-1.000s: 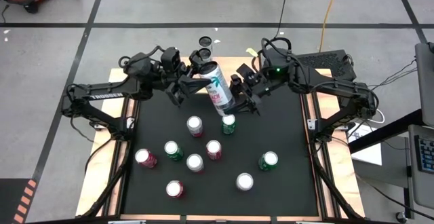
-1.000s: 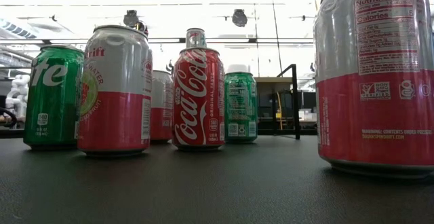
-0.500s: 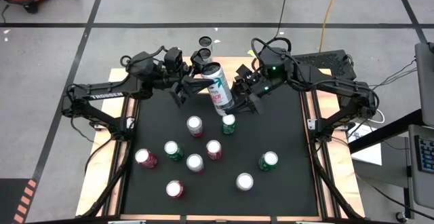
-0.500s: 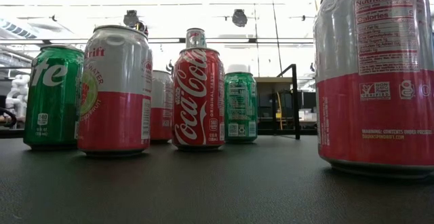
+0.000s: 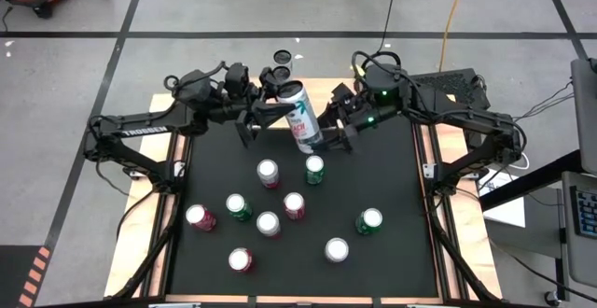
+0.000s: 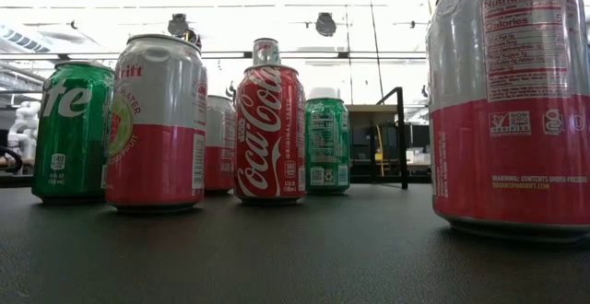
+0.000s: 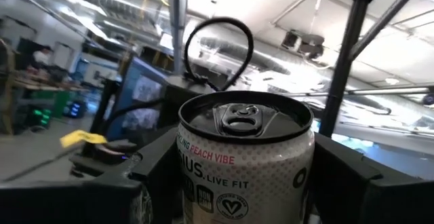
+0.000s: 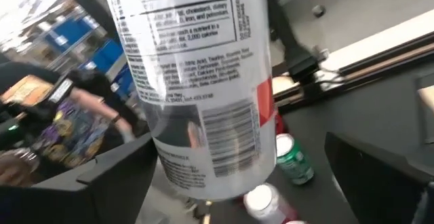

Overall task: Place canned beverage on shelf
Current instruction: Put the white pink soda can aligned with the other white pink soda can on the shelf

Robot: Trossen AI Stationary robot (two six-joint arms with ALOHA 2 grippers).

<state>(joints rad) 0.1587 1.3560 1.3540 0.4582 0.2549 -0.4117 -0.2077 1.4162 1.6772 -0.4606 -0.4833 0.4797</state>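
The left hand [image 5: 264, 114] is clamped around the upper part of a tall white can [image 5: 300, 117], its dark fingers [image 7: 152, 166] pressed to either side just below the rim, as the left wrist view shows. This can is slim and white with a black lid [image 7: 244, 115] and pull tab; pink and dark lettering runs around the top of its wall, and the far side carries a nutrition panel, a barcode and a red patch [image 8: 266, 95]. It hangs tilted in the air above the far part of the desk [image 5: 392, 187], lid toward the desk's far edge, base toward the green can [image 5: 315, 169] that stands just nearer than it. To the right of the tall white can, the right hand [image 5: 334, 126] sits with its fingers [image 8: 380, 163] spread wide on either side of the can's lower half, clear of its wall and holding nothing. Nearer than the tall white can, a cluster of red and green cans [image 5: 268, 222] stands upright on the black desk
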